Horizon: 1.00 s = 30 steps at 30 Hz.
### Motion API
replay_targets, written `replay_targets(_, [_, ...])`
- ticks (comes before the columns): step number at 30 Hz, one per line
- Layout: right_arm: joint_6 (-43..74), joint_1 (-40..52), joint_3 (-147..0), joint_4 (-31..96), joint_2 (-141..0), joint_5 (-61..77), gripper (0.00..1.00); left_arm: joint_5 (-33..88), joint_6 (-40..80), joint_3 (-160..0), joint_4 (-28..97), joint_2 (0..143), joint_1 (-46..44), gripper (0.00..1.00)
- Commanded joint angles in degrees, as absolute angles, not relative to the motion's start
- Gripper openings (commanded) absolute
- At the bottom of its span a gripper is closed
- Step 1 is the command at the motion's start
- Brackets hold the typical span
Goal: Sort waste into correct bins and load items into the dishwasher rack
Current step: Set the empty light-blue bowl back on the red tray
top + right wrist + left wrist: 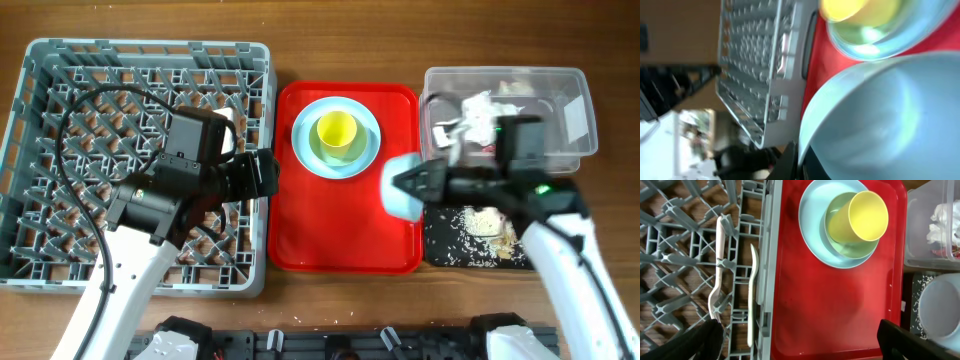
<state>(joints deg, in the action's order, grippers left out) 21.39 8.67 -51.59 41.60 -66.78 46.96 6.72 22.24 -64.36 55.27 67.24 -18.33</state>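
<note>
1. Light blue bowl (398,188): off the bench (400,30), in the air over the right edge of the red tray (340,230). It hangs between that tray and the black tray (445,255) at the near-right corner, and appears tipped off level.
2. Handling, judged: the bowl looks thin-walled, rigid and light. Its glossy surface is likely slippery. The rim is the only sensible purchase, with one finger inside the wall and one outside. A loose pinch could let it swing or slide.
3. Right tool (418,182): clenched on the bowl at its rim. The right wrist view shows the wall filling the frame, with a dark finger (790,160) at its edge. The arm rises from the near-right corner, and its forearm points left across the bench.
4. Left tool (268,175): released, fingers spread wide, nothing between them. It hovers above the right edge of the rack (40,150), which sits toward the left edge of the bench. The fork (719,265) and knife (753,295) lie in the rack.
5. Not yet loaded: the plate (305,135) and cup (336,132) sit at the far end of the red tray.
</note>
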Motion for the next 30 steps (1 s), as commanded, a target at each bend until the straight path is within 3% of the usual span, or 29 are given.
replay_targets(1, [31.5,24.9,-52.7,40.8,-65.5,18.5,0.04,6.3,23.0,-64.8,55.1,67.3,-18.5,1.00])
replay_targets(3, [33.4,37.2,-52.2,40.2,-69.2,2.7,0.04,6.3,23.0,-64.8,55.1,67.3,-18.5,1.00])
replay_targets(5, [33.3,43.8,-52.0,36.9,-75.3,0.1,0.04,6.3,23.0,-64.8,55.1,67.3,-18.5,1.00])
replay_targets(9, [33.4,46.4,-52.0,32.1,-84.7,0.1,0.05,6.3,23.0,-64.8,55.1,67.3,-18.5,1.00])
replay_targets(11, [31.0,46.4,-52.1,31.0,-85.5,2.0,0.28,6.3,23.0,-64.8,55.1,67.3,-18.5,1.00])
replay_targets(14, [26.9,46.0,-53.6,32.3,-83.5,1.3,0.53,6.3,23.0,-64.8,55.1,67.3,-18.5,1.00])
replay_targets(16, [25.4,44.4,-55.3,34.7,-79.9,0.6,0.61,6.3,23.0,-64.8,55.1,67.3,-18.5,1.00])
replay_targets(23, [24.5,28.9,-56.5,47.9,-68.2,-4.0,0.59,6.3,23.0,-64.8,55.1,67.3,-18.5,1.00])
replay_targets(25, [24.6,28.5,-56.5,48.8,-63.2,-4.1,0.58,6.3,23.0,-64.8,55.1,67.3,-18.5,1.00])
replay_targets(30, [39.7,28.5,-56.4,49.7,-34.9,-14.2,0.65,6.3,23.0,-64.8,55.1,67.3,-18.5,1.00])
